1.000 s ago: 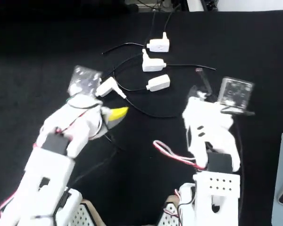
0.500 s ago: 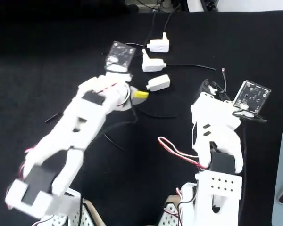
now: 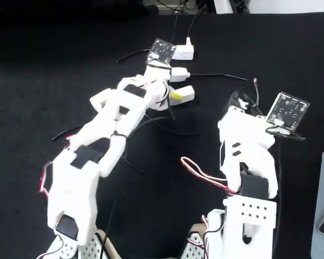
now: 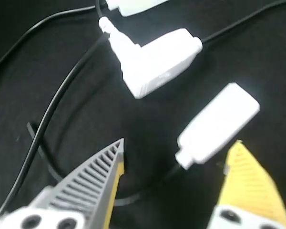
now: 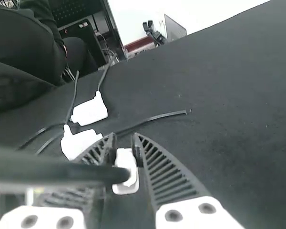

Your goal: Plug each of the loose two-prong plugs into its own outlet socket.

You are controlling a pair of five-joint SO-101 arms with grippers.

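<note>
You have even overhead light. White plugs [image 3: 181, 95] glare against the black table [image 3: 54, 65]. A bright wall [image 5: 181, 12] backlights the right wrist view.

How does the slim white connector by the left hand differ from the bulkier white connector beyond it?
The slim connector is narrow; the bulkier connector is wider, with a tapered neck. The slim connector lies between the fingers of the open left hand; the bulkier connector lies past them. Both are white.

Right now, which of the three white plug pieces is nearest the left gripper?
The white piece closest to the arms, beside the left gripper's yellow finger.
</note>
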